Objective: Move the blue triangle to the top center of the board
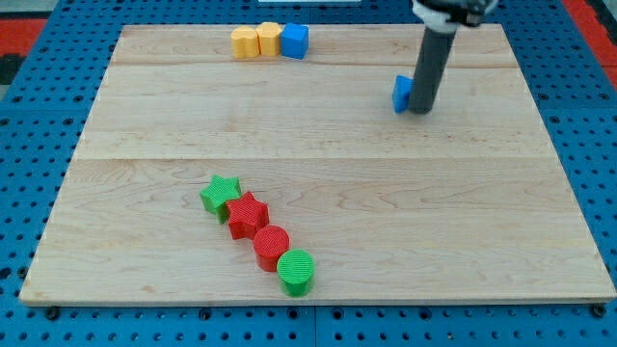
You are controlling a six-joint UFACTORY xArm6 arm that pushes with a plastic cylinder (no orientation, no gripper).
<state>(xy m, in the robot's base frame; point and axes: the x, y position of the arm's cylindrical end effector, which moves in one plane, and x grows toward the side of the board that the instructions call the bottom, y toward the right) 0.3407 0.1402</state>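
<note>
The blue triangle [402, 93] sits toward the board's [318, 125] upper right, touching the tip [421, 110] on its right side; the rod has no jaws. Pushing leftward and slightly upward should work, stopping short of the blue cube [295, 41].

Bright, even overhead light falls on the pale wooden board [308, 164], with no harsh glare. Shadows are short and soft, pooled close under the rod [429, 67] and the blocks. Focus is slightly soft throughout, and the board's edges taper toward the view's top.
</note>
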